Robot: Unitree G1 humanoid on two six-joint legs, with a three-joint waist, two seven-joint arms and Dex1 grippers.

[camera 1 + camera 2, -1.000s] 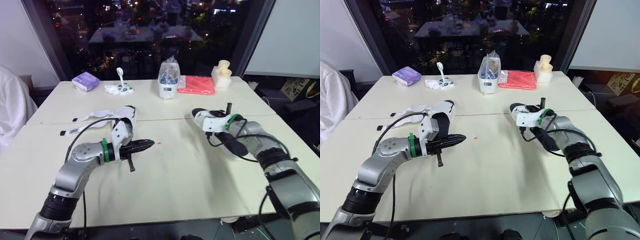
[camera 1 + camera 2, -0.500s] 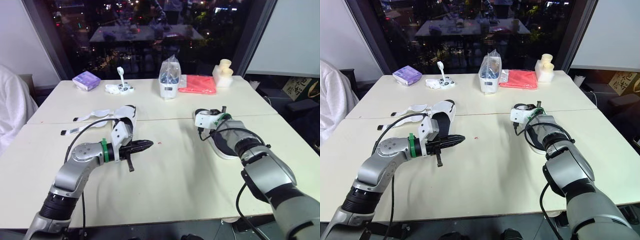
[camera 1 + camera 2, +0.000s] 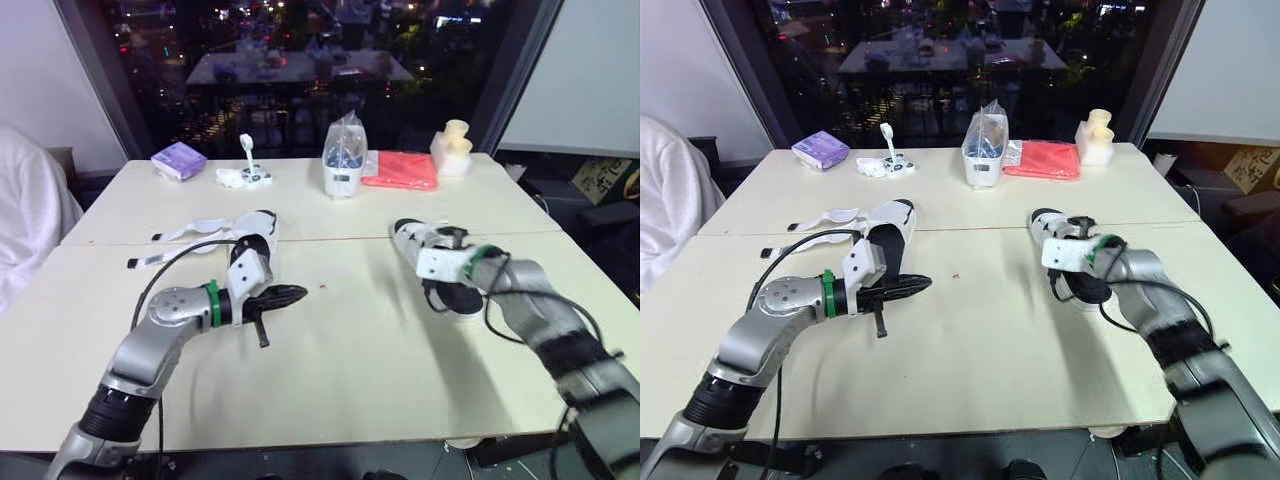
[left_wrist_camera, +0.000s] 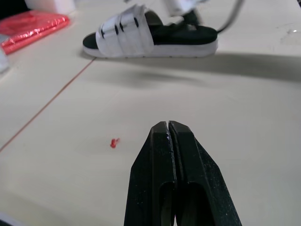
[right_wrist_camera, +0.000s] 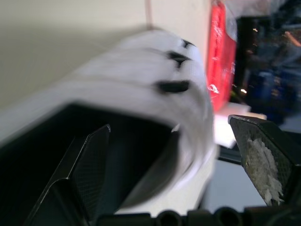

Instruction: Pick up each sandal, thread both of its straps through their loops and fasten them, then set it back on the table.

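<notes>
The right sandal (image 3: 455,292), black-soled with white straps across its front, lies flat on the table at right centre; it is also in the left wrist view (image 4: 148,40). My right gripper (image 5: 169,122) is open over its strap end, its fingers (image 5: 89,165) spread wide either side of the white straps. In the head view that gripper (image 3: 1078,228) sits at the sandal's far end. The left sandal (image 3: 257,229) lies at left centre with its loose white straps (image 3: 180,236) trailing left. My left gripper (image 3: 290,293) is shut and empty, hovering just in front of it.
Along the far edge stand a purple packet (image 3: 178,160), a small white object (image 3: 243,176), a clear bagged container (image 3: 343,160), a red cloth (image 3: 400,170) and a cream block (image 3: 455,148). A white cloth over a chair is at the left. A red speck (image 3: 322,286) marks mid-table.
My right gripper has gone from nearly shut to wide open at the right sandal's strap end. The left arm and gripper have held still. The camera has shifted slightly.
</notes>
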